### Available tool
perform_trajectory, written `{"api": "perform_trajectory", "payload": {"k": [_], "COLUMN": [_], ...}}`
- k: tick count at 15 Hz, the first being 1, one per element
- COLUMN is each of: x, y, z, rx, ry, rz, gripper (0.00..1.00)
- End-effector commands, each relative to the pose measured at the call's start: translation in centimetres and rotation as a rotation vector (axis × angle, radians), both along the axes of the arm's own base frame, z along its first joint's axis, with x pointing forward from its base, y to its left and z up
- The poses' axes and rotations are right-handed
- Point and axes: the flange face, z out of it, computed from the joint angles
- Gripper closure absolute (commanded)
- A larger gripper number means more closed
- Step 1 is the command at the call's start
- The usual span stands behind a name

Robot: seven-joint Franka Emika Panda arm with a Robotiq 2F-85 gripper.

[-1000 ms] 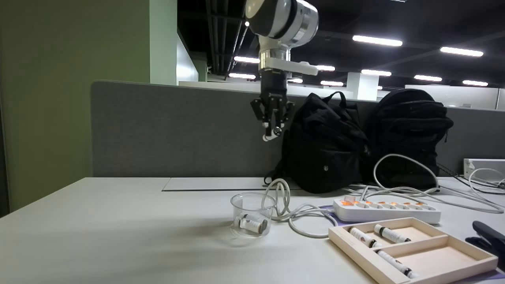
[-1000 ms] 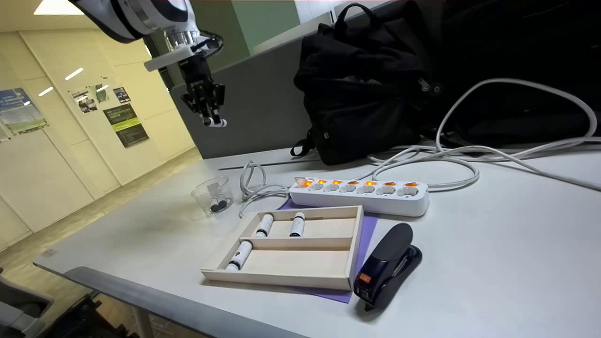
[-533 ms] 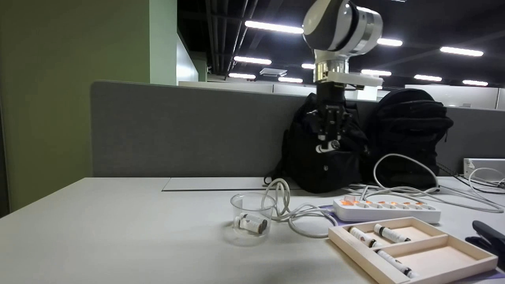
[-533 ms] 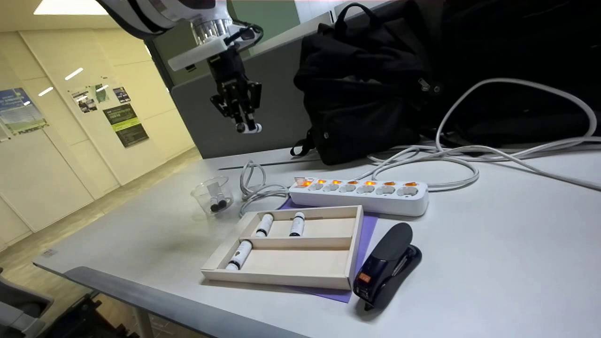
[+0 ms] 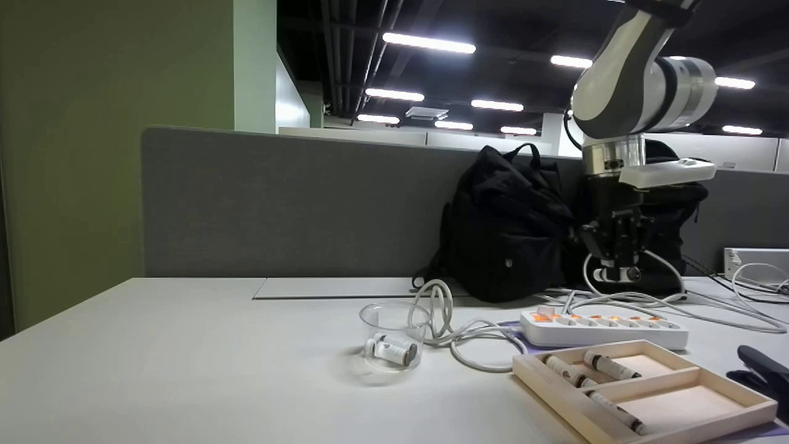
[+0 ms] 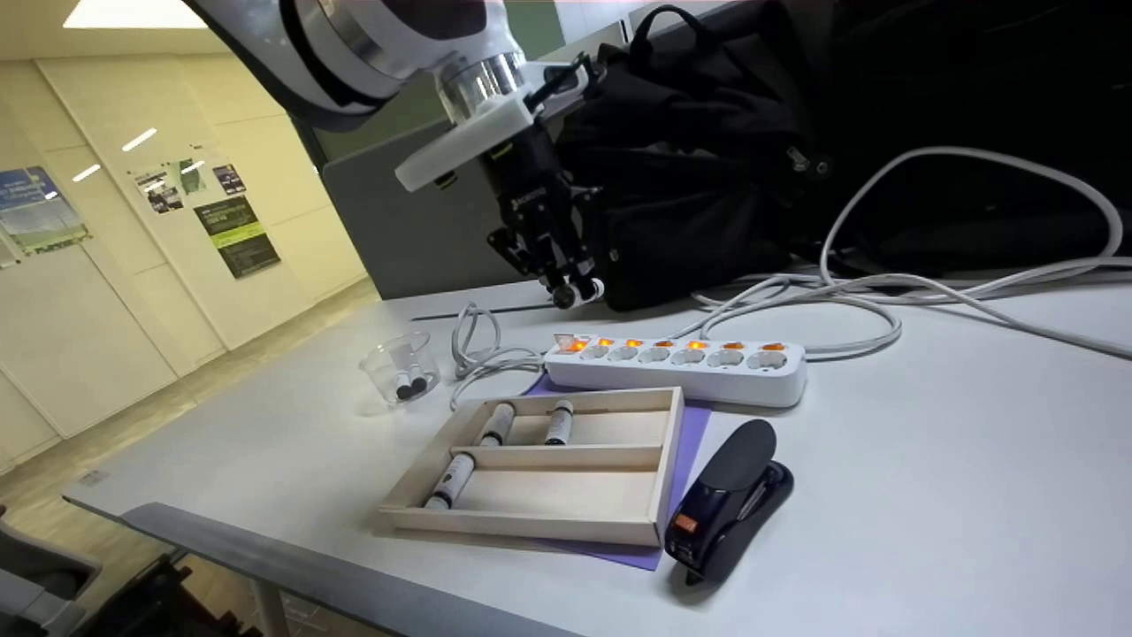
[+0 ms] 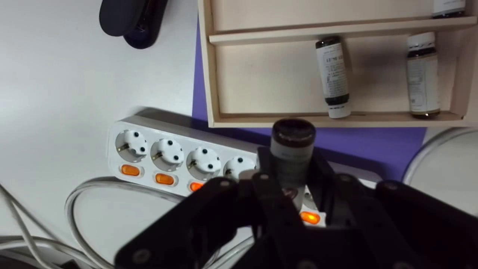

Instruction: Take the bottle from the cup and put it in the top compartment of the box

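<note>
This looks like an office; a big white desk [image 5: 203, 364] shows in both exterior views, with a low grey wall [image 5: 277, 203] along its back; two black backpacks [image 5: 511, 240] stand on the desk by that wall; a white power strip [image 6: 676, 376] and a black stapler [image 6: 730, 504] are on the desk too; in an exterior view, rows of long, bright lights [image 5: 428, 43] shine from a dark ceiling [image 5: 524, 21]; in an exterior view, posters [image 6: 236, 235] are up on a pale yellow wall [image 6: 305, 217].

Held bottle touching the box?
Apart. In both exterior views the held bottle hangs higher than the box, with the power strip showing between them.
</note>
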Motion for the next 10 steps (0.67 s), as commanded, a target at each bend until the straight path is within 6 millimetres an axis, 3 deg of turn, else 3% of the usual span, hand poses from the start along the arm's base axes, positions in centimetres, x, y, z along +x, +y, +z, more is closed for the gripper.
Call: {"api": "perform_trajectory", "payload": {"k": [1,4,5,10], "x": [0.0,0.3,0.1,-1.6], "y": [-0.1,0.7,0.8,1.1], "z": [-0.1,0.1,-1.1,-7.6], "rx": [0.002,0.004,-0.007,-0.045], "ry": [0.005,0.000,0.017,0.074], "rz": [0.002,0.017,0.034,0.072], "gripper": [0.73,0.73,0.93,0.93]}}
